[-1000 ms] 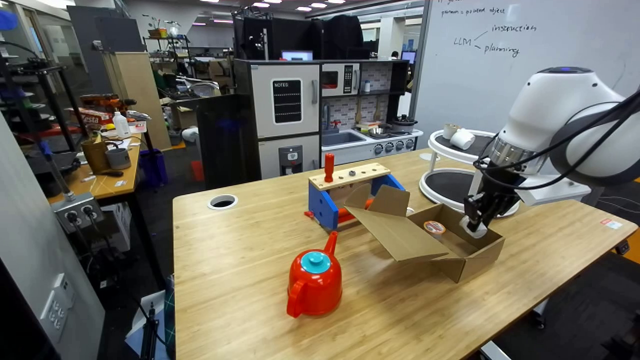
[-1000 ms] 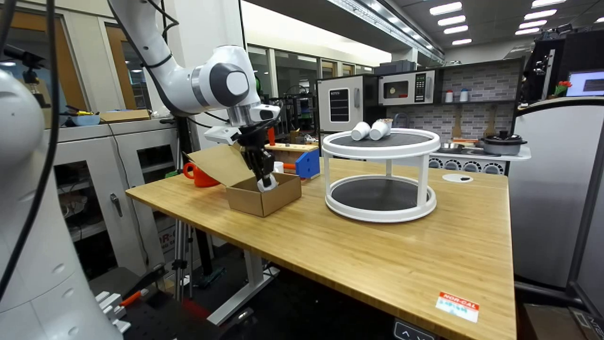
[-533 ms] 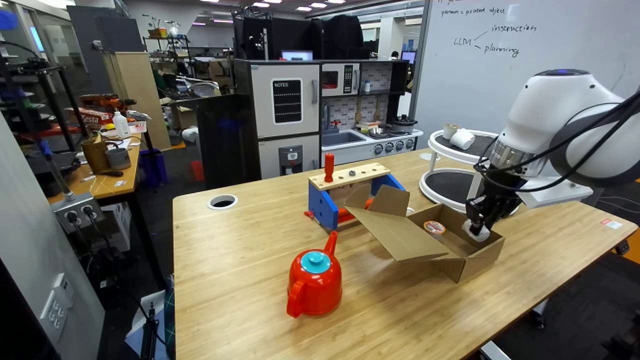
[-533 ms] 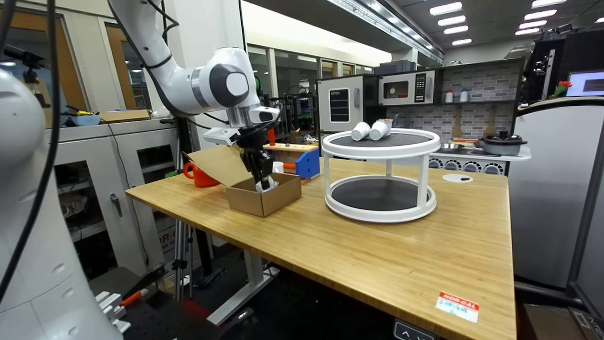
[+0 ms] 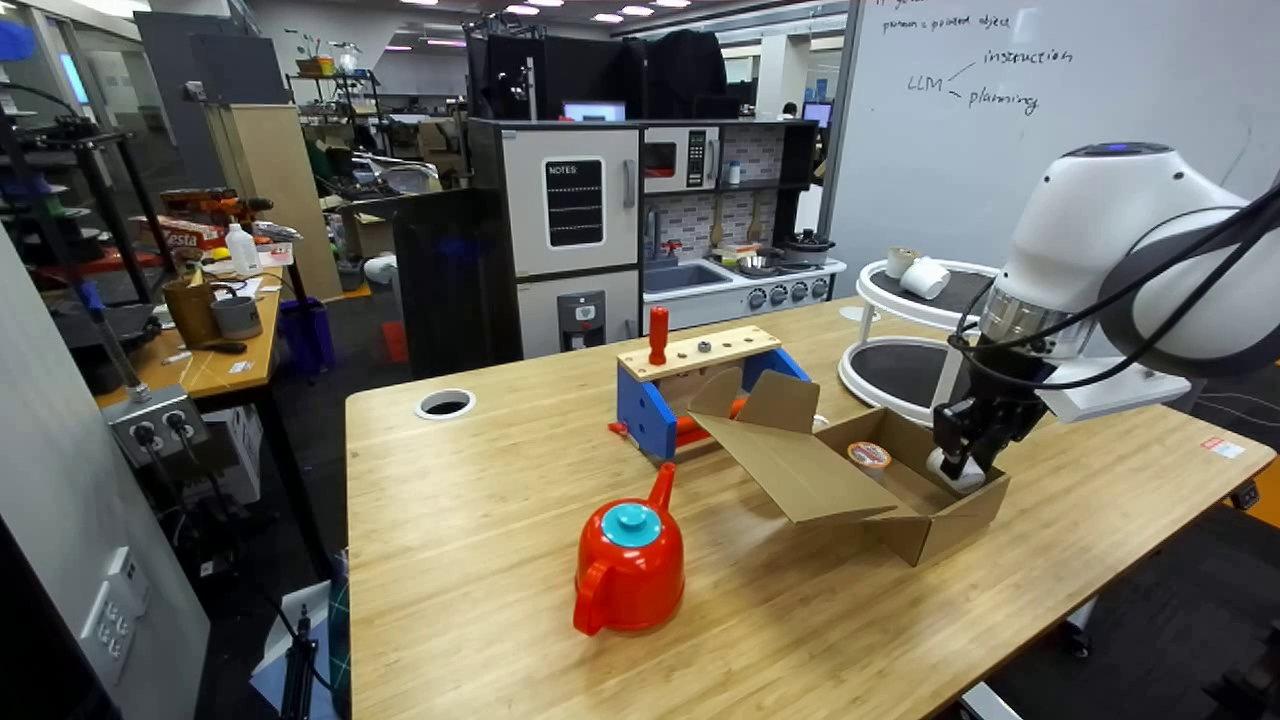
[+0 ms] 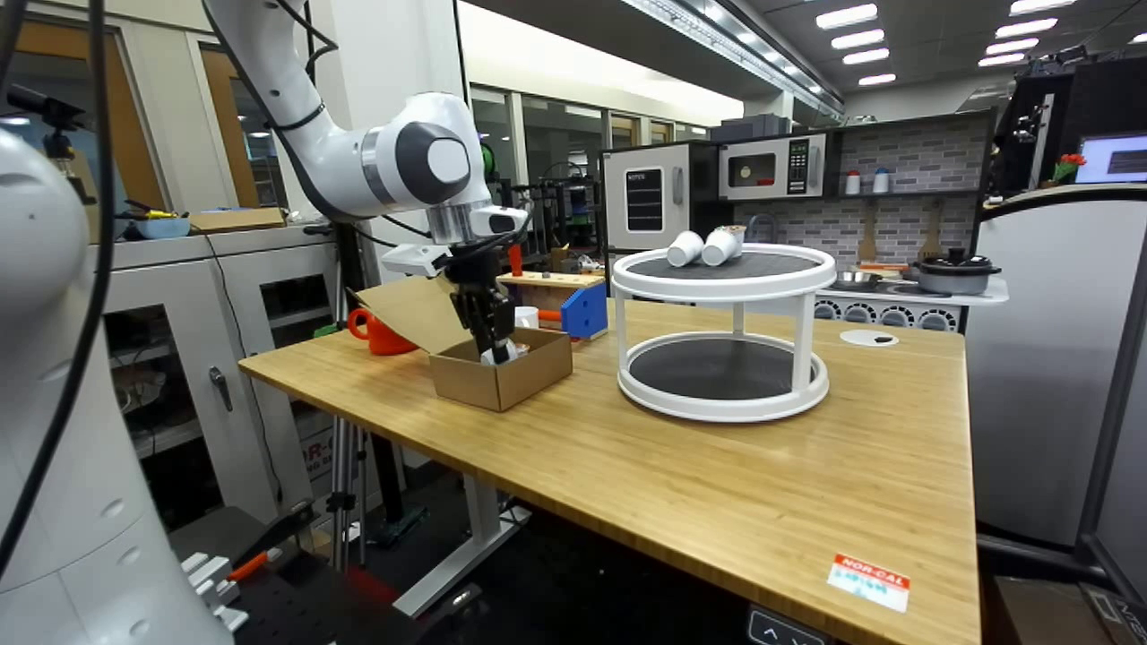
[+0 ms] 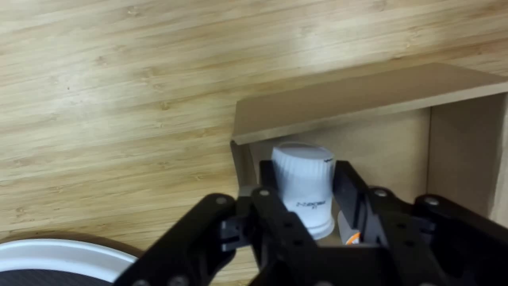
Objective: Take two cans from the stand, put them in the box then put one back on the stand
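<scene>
My black gripper (image 7: 304, 169) straddles a short white can (image 7: 307, 188) inside the shallow brown cardboard box (image 7: 341, 100); whether clamped on it, I cannot tell. An orange-rimmed can (image 5: 869, 457) shares the box. White cans (image 6: 685, 249) lie atop the round white two-tier stand (image 6: 717, 289).

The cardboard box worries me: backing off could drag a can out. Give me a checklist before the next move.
1. Flap folded back from the cardboard box: ok.
2. White can within the box walls: ok, tilted near a corner.
3. Other can in the box: ok, apart from the white can.
4. White can released: cannot tell, the fingers flank it closely.
5. White can resting on the box floor: cannot tell.
6. Fingers clear of the box: not ok, they straddle the white can.
</scene>
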`<state>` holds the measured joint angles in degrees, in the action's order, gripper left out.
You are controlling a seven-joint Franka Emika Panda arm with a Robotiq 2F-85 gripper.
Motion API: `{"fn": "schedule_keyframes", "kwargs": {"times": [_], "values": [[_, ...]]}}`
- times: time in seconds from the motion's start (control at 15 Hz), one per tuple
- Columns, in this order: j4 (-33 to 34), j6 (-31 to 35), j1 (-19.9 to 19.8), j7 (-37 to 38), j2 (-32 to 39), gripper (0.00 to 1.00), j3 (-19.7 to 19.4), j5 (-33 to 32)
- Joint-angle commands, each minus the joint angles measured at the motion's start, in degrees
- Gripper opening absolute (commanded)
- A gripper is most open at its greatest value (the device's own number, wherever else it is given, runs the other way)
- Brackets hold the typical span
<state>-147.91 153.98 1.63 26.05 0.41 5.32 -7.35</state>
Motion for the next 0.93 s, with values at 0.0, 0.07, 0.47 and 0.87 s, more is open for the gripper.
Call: {"fn": "schedule_keyframes", "kwargs": {"times": [0.0, 0.07, 0.47, 0.87], "values": [[1.11, -2.12, 0.98, -0.87, 0.08, 0.74, -0.59, 0.57], [1.25, -2.15, 0.99, -0.20, -0.30, 0.81, -0.68, -0.05], [3.94, -1.60, -0.09, 0.30, -4.41, 1.00, -1.64, 0.66], [3.90, -0.22, -0.22, -0.29, -4.16, 1.00, -1.59, 0.48]]}}
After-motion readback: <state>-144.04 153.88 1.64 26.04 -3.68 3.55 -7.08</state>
